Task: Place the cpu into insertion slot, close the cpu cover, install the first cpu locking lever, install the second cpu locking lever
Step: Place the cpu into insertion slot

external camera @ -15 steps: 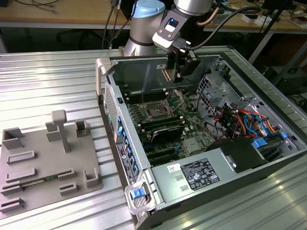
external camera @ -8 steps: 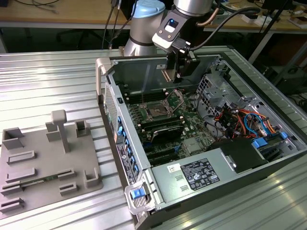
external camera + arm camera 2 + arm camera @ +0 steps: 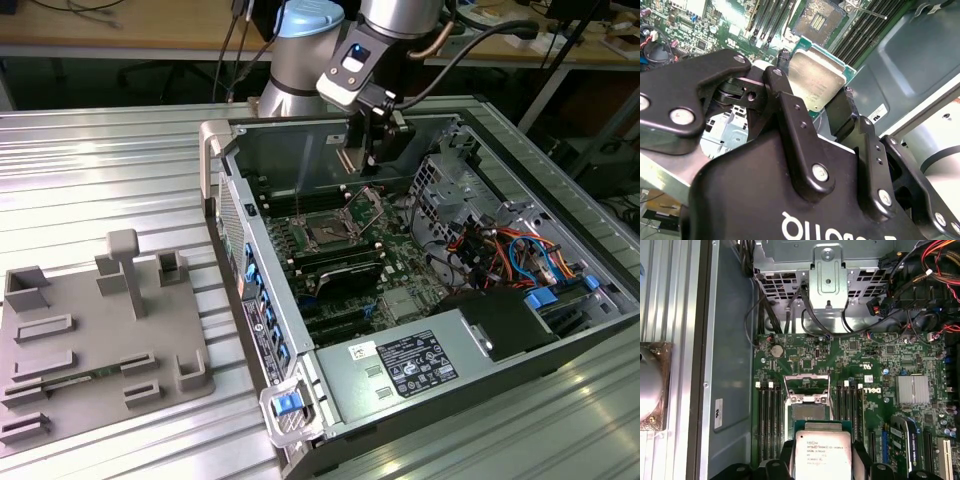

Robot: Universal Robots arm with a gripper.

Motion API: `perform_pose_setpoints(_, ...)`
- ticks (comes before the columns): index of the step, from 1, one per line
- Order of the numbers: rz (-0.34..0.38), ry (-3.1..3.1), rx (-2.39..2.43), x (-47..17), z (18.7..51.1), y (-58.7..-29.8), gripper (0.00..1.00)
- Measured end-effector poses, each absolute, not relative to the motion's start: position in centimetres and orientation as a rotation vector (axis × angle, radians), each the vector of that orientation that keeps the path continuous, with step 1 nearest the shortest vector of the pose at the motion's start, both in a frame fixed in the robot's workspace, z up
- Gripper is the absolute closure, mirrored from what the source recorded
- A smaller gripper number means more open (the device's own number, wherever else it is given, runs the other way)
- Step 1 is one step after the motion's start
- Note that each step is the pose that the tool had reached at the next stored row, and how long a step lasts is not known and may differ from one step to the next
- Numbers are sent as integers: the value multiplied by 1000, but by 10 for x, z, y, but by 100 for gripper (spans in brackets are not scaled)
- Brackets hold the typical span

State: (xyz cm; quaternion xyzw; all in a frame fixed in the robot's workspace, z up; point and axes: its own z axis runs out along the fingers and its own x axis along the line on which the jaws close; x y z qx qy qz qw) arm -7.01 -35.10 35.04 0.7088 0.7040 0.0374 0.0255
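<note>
Hovering above the motherboard (image 3: pixel 860 347), your gripper (image 3: pixel 814 86) pinches the cpu (image 3: pixel 822 454) by its edges, near the bare insertion slot (image 3: pixel 809 413), whose cpu cover (image 3: pixel 806 386) stands raised.

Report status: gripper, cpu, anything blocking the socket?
Gripper shut on cpu, above the board. Insertion slot bare, cpu cover hinged open. Nothing seen between cpu and slot.

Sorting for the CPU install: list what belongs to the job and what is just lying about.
Job: cpu, held by the gripper; insertion slot; cpu cover, open.
Lying about: grey fixture tray; labelled power box; memory slots.
</note>
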Motion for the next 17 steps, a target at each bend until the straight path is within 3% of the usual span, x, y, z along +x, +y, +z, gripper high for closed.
perform_pose_setpoints(9,108,2178,2193,-70,329,-348,45)
perform_pose_setpoints(17,108,2178,2193,-70,329,-348,45)
